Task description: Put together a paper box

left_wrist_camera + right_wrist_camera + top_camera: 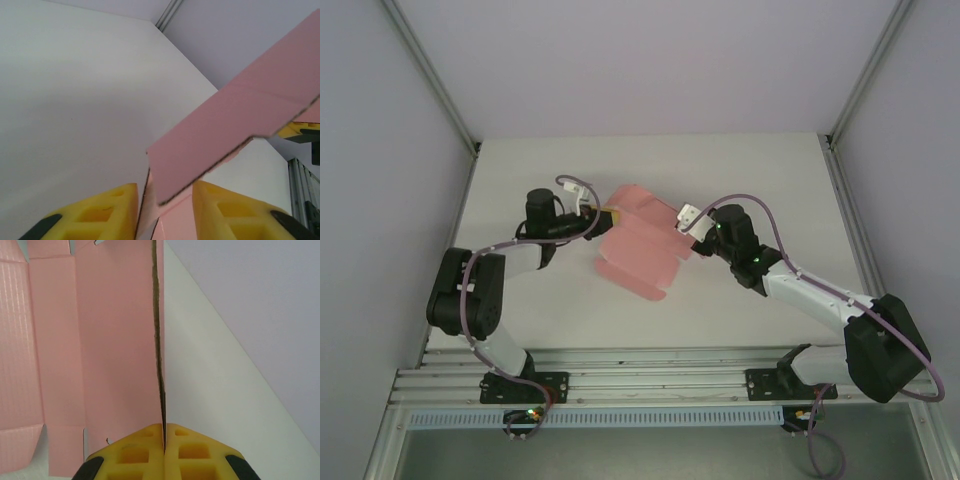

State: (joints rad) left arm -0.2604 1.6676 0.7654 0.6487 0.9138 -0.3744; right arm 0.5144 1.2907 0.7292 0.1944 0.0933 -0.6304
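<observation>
**Pink card sheet held between two robot arms**

The paper box [638, 240], still an open creased sheet, is mid-table [750, 170] and contains nothing. The right gripper [164, 435] is clamped on its right edge. The left gripper [165, 202] straddles a left flap, fingers apart. The card looks light, floppy and easily creased, so it is best gripped at the edges.

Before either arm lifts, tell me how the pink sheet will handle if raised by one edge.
Probably light: the paper box is thin, seen edge-on in the right gripper. Likely floppy along its creases, so unheld panels may swing. Its edges could crumple if squeezed hard.
</observation>
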